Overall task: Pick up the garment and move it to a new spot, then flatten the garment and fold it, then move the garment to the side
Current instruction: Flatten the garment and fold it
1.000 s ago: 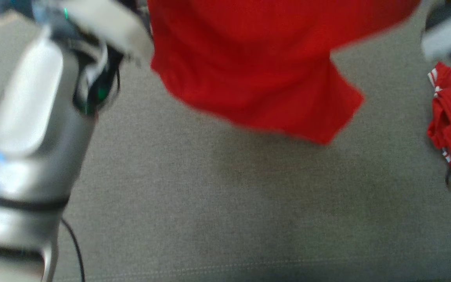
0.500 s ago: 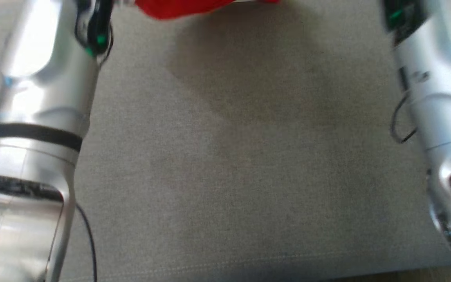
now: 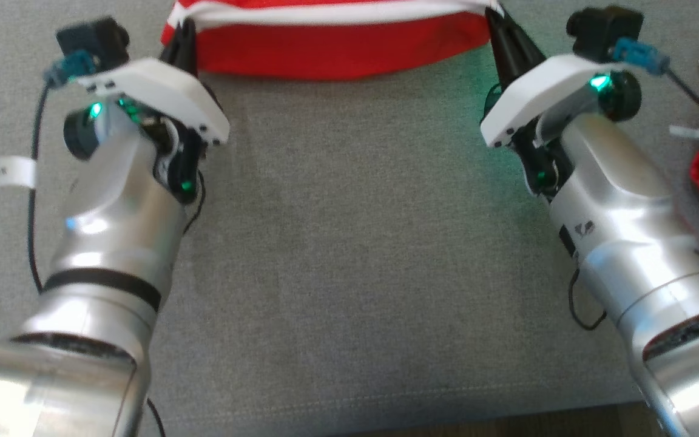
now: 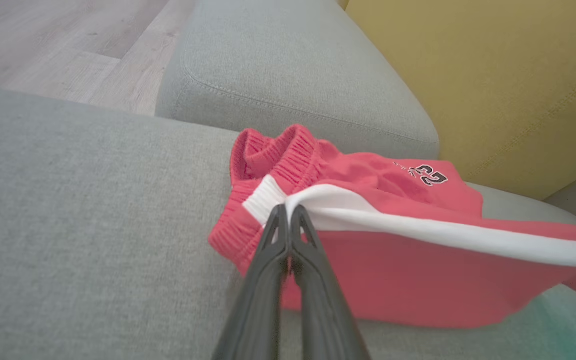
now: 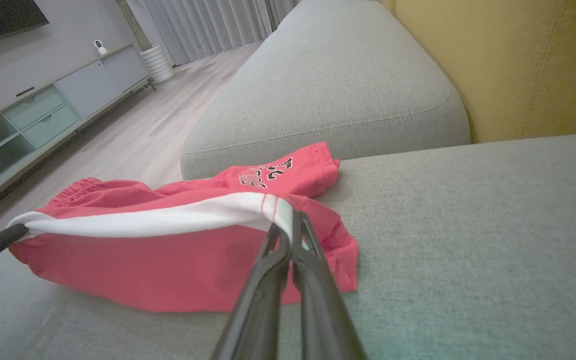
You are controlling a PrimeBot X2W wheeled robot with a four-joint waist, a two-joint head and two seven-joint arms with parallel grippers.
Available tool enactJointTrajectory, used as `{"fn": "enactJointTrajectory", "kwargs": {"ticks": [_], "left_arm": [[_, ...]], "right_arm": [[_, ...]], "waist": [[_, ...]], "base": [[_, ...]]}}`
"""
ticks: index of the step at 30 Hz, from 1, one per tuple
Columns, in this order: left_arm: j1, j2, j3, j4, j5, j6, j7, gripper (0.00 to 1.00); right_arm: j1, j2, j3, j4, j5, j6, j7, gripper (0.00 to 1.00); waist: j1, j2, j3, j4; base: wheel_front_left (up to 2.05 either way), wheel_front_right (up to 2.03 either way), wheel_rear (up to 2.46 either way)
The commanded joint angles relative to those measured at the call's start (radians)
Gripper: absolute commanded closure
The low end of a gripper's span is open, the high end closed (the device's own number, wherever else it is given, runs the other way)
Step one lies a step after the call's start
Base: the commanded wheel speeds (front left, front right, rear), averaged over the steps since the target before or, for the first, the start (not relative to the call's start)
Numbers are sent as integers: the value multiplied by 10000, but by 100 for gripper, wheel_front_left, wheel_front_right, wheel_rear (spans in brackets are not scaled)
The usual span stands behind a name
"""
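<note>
Your left tool (image 4: 287, 210) and right tool (image 5: 288, 217) both clamp the shorts (image 3: 331, 51), stretched between them over the sofa (image 3: 349, 243). You seem mid-flattening; next, lower that edge flat onto the sofa.

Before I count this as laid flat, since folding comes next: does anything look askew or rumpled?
Yes. The red shorts are stretched by their white stripe between left claw and right claw, both shut on it; the waistband bunches up, and the printed leg lies crumpled behind.
</note>
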State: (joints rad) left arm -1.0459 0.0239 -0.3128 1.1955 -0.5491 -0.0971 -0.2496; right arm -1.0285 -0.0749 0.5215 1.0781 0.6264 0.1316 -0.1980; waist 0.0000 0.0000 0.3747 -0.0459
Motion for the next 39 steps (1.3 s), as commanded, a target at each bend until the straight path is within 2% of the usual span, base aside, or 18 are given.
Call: {"fn": "enactJointTrajectory", "kwargs": {"ticks": [1,5,11,19,24,28,29,32,35,39], "left_arm": [[-47,281,90,-359,33,-20,-119,100],[803,269,-3,-1040,168,41,-120,100],[3234,266,178,-2878,406,184,-121,100],[7155,494,344,-6085,745,363,-121,100],[9297,872,228,-8654,809,979,495,100],[10776,1175,114,-11053,807,1592,1543,100],[10776,1175,114,-11053,807,1592,1543,100],[11561,1393,42,-12539,813,1988,2313,100],[11885,1595,-25,-13467,797,2178,2953,100],[11714,1791,-91,-13807,645,2193,3759,100]], "right_arm": [[36,236,167,-403,253,-9,-197,100],[983,27,574,-907,589,-9,-465,100],[3024,-763,731,-2283,802,-9,-613,100],[6574,-1614,-496,-4963,603,-9,-413,100],[8814,-1775,-1954,-7383,-245,-9,941,100],[10730,-1417,-3341,-9780,-1154,-9,2575,100],[10730,-1417,-3341,-9780,-1154,-9,2575,100],[11788,-994,-4112,-11505,-1765,-9,3755,100],[12256,-693,-4501,-12790,-2264,-9,4718,100],[12057,-637,-4693,-13441,-2534,-9,5462,100]], "waist": [[0,0,-35,13],[0,0,-357,24],[0,0,-1200,-11],[0,0,-2298,66],[0,0,-2776,142],[0,0,-3034,240],[0,0,-3034,240],[0,0,-3122,276],[0,0,-3128,295],[0,0,-3004,310]], "base": [[0,0,0],[0,0,0],[0,0,0],[0,0,0],[0,0,0],[0,0,0],[0,0,0],[0,0,0],[0,0,0],[0,0,0]]}}
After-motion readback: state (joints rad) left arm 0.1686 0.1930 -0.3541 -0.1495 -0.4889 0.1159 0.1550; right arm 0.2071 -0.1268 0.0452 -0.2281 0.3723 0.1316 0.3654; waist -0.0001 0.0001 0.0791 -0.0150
